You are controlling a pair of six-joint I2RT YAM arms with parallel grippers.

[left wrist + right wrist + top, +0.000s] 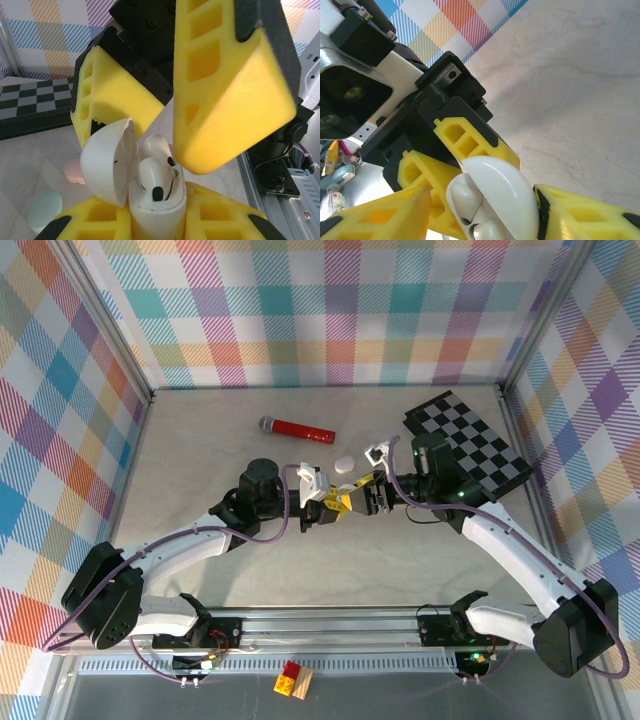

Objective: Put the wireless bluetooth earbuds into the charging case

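- The step in hand looks like the seating of the white plastic wireless bluetooth earbuds [154,180] in the white, pebble-shaped charging case [157,215]; it seems nearly done, since both buds sit in their wells.
- The left gripper [328,508] is clamped on the lower body of the case between its yellow foam-like fingers [220,215]; it holds the case upright above the middle of the table, lifted off the pale tabletop [580,75].
- The right gripper [366,496] hangs over the case with its yellow fingers [230,85] spread, one on either side of the open top; it grips nothing I can make out; whether a finger touches a bud or the lid I cannot tell.
- The domed white lid [107,165] stands swung back on its hinge; the nearer bud shows a small dark spot and seems to sit a little proud of the rim.
- My judgement of the next move: a light press on the proud bud until it sits flush, then folding the lid shut; the left grip must stay firm so the case does not twist.
- A pink oval case [74,173] and a pale green oval case [44,210] lie on the table beyond, near a black-and-white chequered board [30,107].
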